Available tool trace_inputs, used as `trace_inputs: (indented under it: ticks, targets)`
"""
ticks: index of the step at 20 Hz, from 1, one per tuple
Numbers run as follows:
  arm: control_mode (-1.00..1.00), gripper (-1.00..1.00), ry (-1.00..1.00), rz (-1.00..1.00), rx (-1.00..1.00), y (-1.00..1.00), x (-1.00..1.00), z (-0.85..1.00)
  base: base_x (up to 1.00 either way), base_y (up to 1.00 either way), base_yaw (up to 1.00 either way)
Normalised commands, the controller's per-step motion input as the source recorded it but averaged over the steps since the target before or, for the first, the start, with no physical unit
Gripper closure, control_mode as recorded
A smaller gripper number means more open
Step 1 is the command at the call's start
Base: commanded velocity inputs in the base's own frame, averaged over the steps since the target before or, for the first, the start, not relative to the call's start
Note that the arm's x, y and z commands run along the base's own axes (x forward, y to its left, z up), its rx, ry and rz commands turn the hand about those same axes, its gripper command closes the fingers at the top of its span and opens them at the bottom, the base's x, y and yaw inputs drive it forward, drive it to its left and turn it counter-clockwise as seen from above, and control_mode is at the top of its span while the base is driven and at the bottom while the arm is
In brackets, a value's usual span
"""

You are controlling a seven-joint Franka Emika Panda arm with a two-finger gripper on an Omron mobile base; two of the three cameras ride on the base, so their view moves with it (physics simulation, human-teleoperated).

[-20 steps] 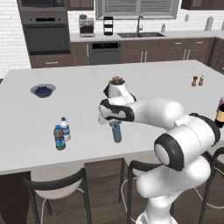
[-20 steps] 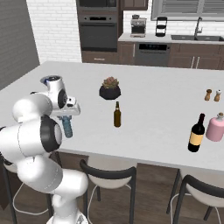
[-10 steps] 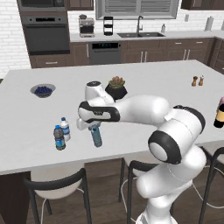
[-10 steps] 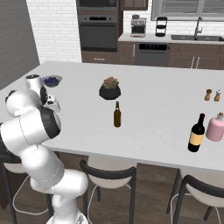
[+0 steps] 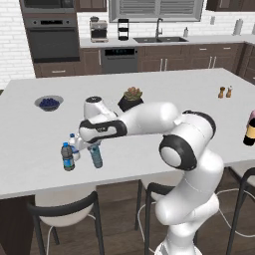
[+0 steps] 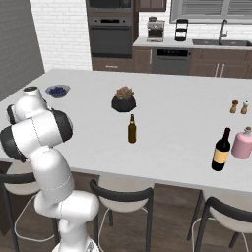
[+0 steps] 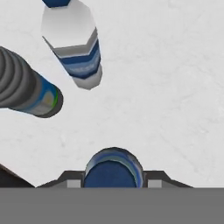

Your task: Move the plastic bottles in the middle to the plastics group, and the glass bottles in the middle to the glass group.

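My gripper (image 5: 94, 148) is shut on the light-blue plastic water bottle (image 5: 96, 157), which hangs upright low over the counter near its front left. Whether its base touches the counter I cannot tell. Just left of it stand the plastics group: a clear white-labelled bottle (image 5: 74, 146) and a dark blue-labelled bottle (image 5: 67, 157). In the hand view the held bottle's blue cap (image 7: 113, 169) sits between my gripper (image 7: 113, 178) tips, with the clear bottle (image 7: 76, 48) and the dark bottle (image 7: 26, 89) beyond. A plain brown glass bottle (image 6: 132, 129) stands mid-counter. A labelled dark bottle (image 6: 221, 150) stands beside the pink glass vessel (image 6: 242, 142).
A potted plant (image 5: 131, 97) sits behind my arm and a bowl of blueberries (image 5: 49, 102) lies at the back left. Salt and pepper shakers (image 5: 225, 92) stand far right. Stools (image 5: 64, 209) line the counter's front edge.
My arm has swung left across the counter with the light-blue bottle in its grip, from the middle to right beside the two plastic bottles.
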Motion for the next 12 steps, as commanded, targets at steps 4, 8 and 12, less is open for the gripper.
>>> trace_inputs:
  ticks: [4,8,12]
  targets:
    - [-1.0,1.0,0.0,0.05,0.2,0.11,0.34,-0.11,0.0,0.0,0.0]
    - [-1.0,1.0,0.0,0.06,0.23,0.08,0.26,-0.1,0.0,0.0,0.0]
    - [-1.0,1.0,0.0,0.05,0.17,0.03,0.34,-0.21,0.0,0.0,0.0]
